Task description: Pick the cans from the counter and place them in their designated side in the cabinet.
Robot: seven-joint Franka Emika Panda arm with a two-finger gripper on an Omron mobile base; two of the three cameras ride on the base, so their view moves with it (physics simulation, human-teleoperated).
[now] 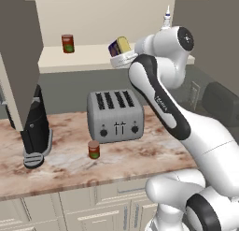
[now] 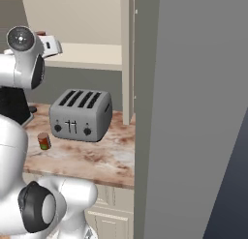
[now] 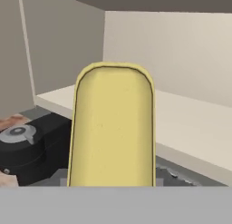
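Observation:
My gripper (image 1: 119,51) is shut on the blue can (image 1: 120,46) with the yellow top, holding it tilted just in front of the cabinet shelf (image 1: 88,57), right of its middle. In the hand view the can's yellow top (image 3: 112,128) stands in the centre, with the pale shelf (image 3: 195,128) behind it. A red-brown can (image 1: 67,43) with a green label stands upright on the left part of the shelf. Another red-brown can (image 1: 94,149) stands on the counter (image 1: 140,160) in front of the toaster, and shows again in the right base view (image 2: 44,141).
A grey four-slot toaster (image 1: 115,115) sits mid-counter under the shelf. A black appliance (image 1: 36,127) stands at the counter's left. The grey-brown cabinet door (image 1: 18,47) hangs open on the left; another door panel (image 2: 193,112) blocks the right. A white squeeze bottle (image 1: 166,17) peeks up behind my arm.

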